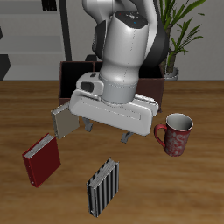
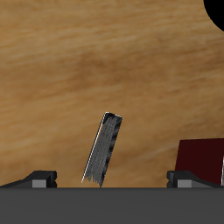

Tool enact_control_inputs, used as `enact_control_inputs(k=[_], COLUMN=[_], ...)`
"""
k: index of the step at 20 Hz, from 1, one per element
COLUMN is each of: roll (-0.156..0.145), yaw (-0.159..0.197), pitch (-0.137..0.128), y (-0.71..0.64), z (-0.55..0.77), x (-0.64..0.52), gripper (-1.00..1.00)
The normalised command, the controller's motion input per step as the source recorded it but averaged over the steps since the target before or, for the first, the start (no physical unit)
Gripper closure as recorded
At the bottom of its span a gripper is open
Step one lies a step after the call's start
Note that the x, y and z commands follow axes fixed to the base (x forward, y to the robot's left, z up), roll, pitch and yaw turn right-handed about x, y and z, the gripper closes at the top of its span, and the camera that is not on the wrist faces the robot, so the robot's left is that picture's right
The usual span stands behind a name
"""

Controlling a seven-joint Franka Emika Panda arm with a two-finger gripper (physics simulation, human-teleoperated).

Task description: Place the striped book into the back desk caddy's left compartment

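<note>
Nearest to the table's front edge, at the bottom centre of the exterior frame, the striped book (image 1: 102, 186) stands upright on the wooden table (image 1: 188, 188), turned a little at an angle. Nothing touches it. In the wrist view the same striped book (image 2: 102, 150) shows as a narrow tilted strip on the wood.

A bit higher and toward the frame's left stands the red book (image 1: 41, 158), also upright. Above it, the small beige-grey book (image 1: 62, 122) stands just beside the robot's hand.

The gripper (image 1: 108, 131) hangs in the middle of the frame above the table, its fingers apart and holding nothing. At the frame's right stands a red patterned mug (image 1: 178, 134).

Farthest, at the upper part behind the arm, is the back desk caddy (image 1: 68, 80), mostly hidden; its left compartment can be made out.
</note>
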Motion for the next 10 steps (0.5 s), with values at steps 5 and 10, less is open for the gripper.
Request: enact_control_inputs(k=[5,10], roll=[0.002,-0.005], yaw=[-0.035,-0.058], pitch=[0.009,0.012], y=[0.07,-0.06], z=[-0.09,-0.07], x=[0.11,0.12], gripper=[-1.00,-1.00])
